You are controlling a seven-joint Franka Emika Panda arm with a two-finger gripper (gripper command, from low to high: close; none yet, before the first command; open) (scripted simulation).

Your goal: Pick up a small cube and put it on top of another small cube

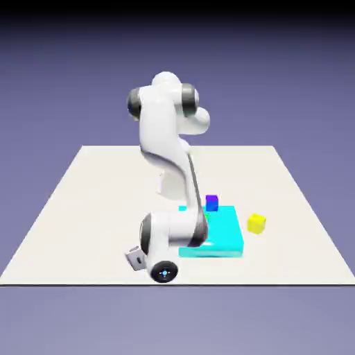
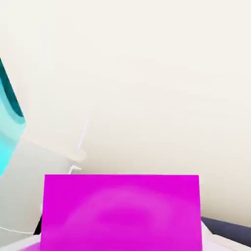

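- the gripper [image 2: 122, 245] is seen closed on the magenta-pink cube [image 2: 121, 213] — in the hand view the cube fills the bottom middle, large, and the fingertips themselves are hidden behind it.
- just beyond the held cube, the pale table [image 2: 162, 73] is spread across most of the hand view; whether the cube is lifted clear of it or resting on it cannot be told.
- off to the left of the fingers in that view, an edge of the flat cyan block [image 2: 7, 127] is shown.
- in the exterior view the hand is bent low near the table's front edge, and the gripper and the held cube are hidden by the wrist.
- the cyan block [image 1: 223, 232] is laid just beside the wrist, on the exterior view's right.
- the blue cube [image 1: 211, 202] is seen at the far side of that block.
- farther right — well apart from the fingers — the yellow cube [image 1: 256, 222] is set on the table, near the block's edge, with nothing on top of it.
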